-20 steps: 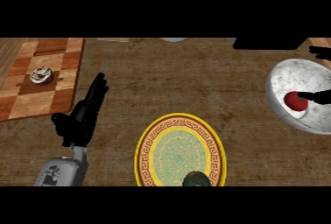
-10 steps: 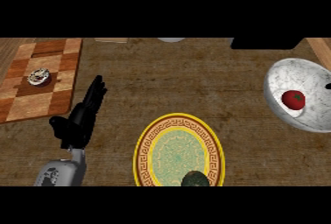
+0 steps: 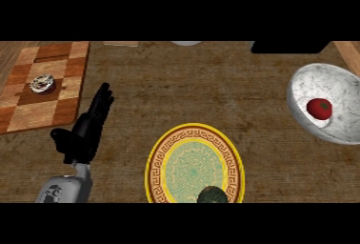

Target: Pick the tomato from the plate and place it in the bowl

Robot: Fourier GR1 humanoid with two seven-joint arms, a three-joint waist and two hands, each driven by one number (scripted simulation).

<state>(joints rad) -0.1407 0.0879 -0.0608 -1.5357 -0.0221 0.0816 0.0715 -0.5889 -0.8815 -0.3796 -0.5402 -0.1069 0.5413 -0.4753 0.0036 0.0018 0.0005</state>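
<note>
- The tomato [image 3: 320, 108] sits inside the marble bowl [image 3: 330, 83] at the right, resting low against its inner wall. By the look of it, the placing is done.
- Handling, as I judge it: small, round and light, with a smooth skin that could slip or roll, and soft enough to bruise. The best hold is across its widest middle, fingers on one side and thumb on the other.
- The left hand [image 3: 85, 129] lies at the left of the counter, fingers straight and together, holding nothing.
- The right hand shows nowhere.
- The count: one tomato, one bowl, one patterned plate [image 3: 190, 157], and one dark green fruit [image 3: 211, 196] at the plate's near edge.
</note>
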